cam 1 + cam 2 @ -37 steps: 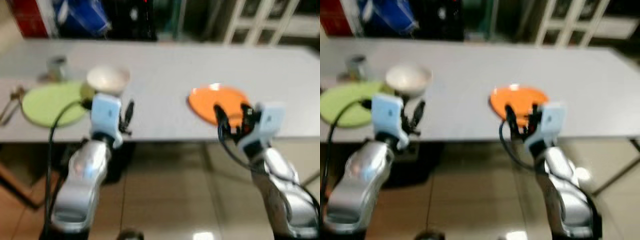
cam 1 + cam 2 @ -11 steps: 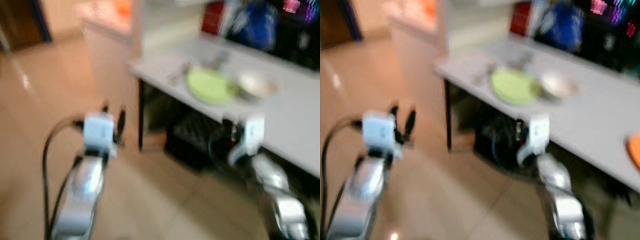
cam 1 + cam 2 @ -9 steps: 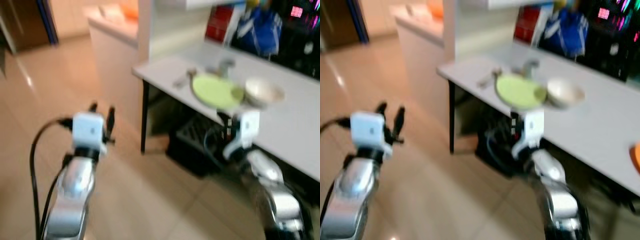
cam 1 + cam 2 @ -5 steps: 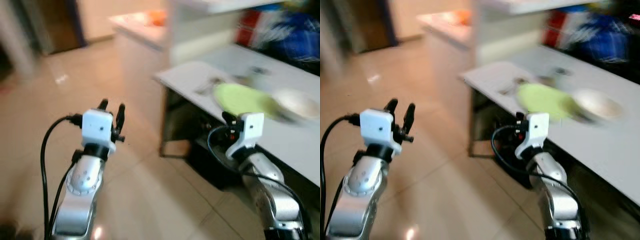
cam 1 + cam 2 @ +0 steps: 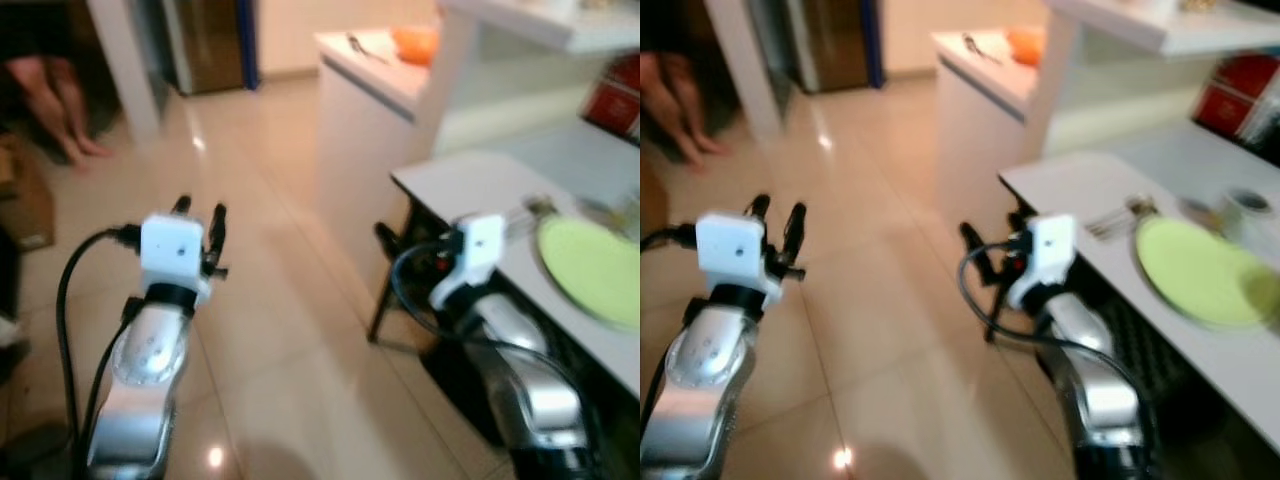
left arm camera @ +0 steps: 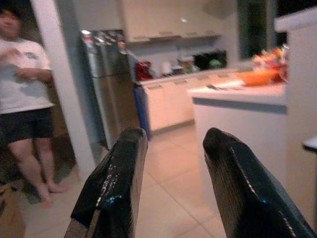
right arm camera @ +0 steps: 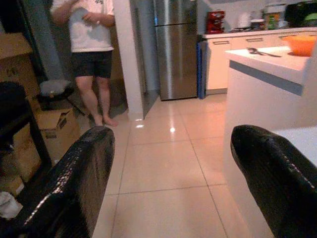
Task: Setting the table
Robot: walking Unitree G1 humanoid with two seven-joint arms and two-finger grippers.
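Left gripper (image 5: pixel 198 210) spread, empty; right gripper (image 7: pixel 171 183) spread, empty (nothing carried). Green plate (image 5: pixel 1200 270), fork (image 5: pixel 1112 222) laid left of it; setting looks unfinished.

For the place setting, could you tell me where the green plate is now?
The green plate lies on the white table at the robot's right, beside a fork.

My head views are blurred; the green plate (image 5: pixel 592 270) runs off the edge, and the cutlery (image 5: pixel 1110 222) beside it is unclear.
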